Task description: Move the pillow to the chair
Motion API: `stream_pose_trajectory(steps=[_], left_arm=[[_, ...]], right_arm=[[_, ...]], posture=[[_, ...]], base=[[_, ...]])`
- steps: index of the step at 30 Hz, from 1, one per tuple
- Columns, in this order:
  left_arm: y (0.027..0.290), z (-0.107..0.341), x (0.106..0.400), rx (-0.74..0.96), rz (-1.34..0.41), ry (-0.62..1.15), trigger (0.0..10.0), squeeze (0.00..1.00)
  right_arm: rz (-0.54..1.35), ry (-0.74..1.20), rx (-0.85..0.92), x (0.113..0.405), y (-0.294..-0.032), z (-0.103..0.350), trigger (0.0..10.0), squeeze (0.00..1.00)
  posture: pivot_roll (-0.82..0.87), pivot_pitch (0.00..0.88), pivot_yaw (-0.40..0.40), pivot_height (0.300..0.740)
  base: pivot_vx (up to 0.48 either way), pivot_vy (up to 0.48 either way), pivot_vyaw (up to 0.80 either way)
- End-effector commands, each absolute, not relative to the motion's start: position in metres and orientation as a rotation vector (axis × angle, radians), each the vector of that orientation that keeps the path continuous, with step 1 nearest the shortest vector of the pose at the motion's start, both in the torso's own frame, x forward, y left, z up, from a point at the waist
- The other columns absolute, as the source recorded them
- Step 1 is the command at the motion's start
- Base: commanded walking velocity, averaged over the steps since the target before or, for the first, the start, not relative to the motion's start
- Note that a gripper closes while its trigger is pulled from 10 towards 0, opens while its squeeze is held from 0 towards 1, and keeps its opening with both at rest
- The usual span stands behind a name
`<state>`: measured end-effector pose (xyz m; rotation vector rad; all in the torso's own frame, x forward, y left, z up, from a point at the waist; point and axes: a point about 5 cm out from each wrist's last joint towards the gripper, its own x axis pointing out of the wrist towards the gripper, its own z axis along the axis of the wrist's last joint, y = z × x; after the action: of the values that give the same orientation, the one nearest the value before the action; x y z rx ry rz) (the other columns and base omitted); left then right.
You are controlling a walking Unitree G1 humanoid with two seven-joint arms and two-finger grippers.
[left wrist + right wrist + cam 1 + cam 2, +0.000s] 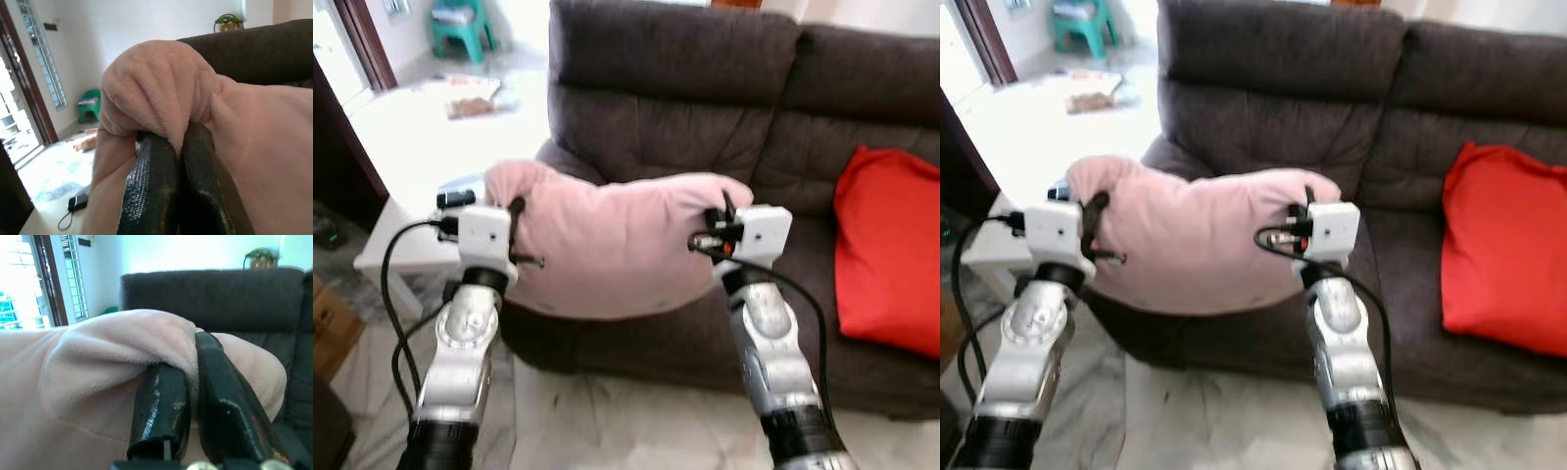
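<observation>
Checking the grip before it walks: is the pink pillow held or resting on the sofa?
Held. The soft pink pillow is pinched at both upper corners, by left gripper and right gripper.

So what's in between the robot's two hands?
The pink pillow stretches between them. The left hand pinches one end and the right hand the other, in front of the sofa, seen in both eye views.

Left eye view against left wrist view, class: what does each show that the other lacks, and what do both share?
Left eye alone: the red cushion on the dark sofa, and the right gripper pinching the pink pillow. Left wrist alone: the potted plant behind the sofa, and fabric bunched between the black fingers. Both: pillow, sofa, green chair, and the left gripper.
</observation>
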<state>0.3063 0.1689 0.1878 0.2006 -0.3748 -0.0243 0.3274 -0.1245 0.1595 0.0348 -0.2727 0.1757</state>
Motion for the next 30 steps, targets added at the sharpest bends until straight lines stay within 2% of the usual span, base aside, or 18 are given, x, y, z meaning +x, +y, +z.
stream_pose_trajectory(steps=[1, 4, 30], left_arm=[[0.1528, 0.1989, 0.3054, 0.196, -0.084, -0.434, 10.0, 0.00], [0.1528, 0.1990, 0.3054, 0.195, -0.085, -0.434, 10.0, 0.00], [0.1505, 0.1973, 0.3060, 0.187, -0.095, -0.427, 10.0, 0.00]], right_arm=[[0.168, -0.328, 0.044, 0.3279, -0.1286, 0.1722, 10.0, 0.00], [0.170, -0.324, 0.044, 0.3282, -0.1279, 0.1722, 10.0, 0.00], [0.171, -0.337, 0.018, 0.3276, -0.1276, 0.1731, 10.0, 0.00]], posture=[[0.06, 0.041, -0.048, 0.740], [0.06, 0.042, -0.048, 0.740], [0.06, 0.039, -0.052, 0.740]], base=[[0.262, 0.000, -0.48], [0.261, 0.000, -0.59], [0.261, 0.000, 0.00]])
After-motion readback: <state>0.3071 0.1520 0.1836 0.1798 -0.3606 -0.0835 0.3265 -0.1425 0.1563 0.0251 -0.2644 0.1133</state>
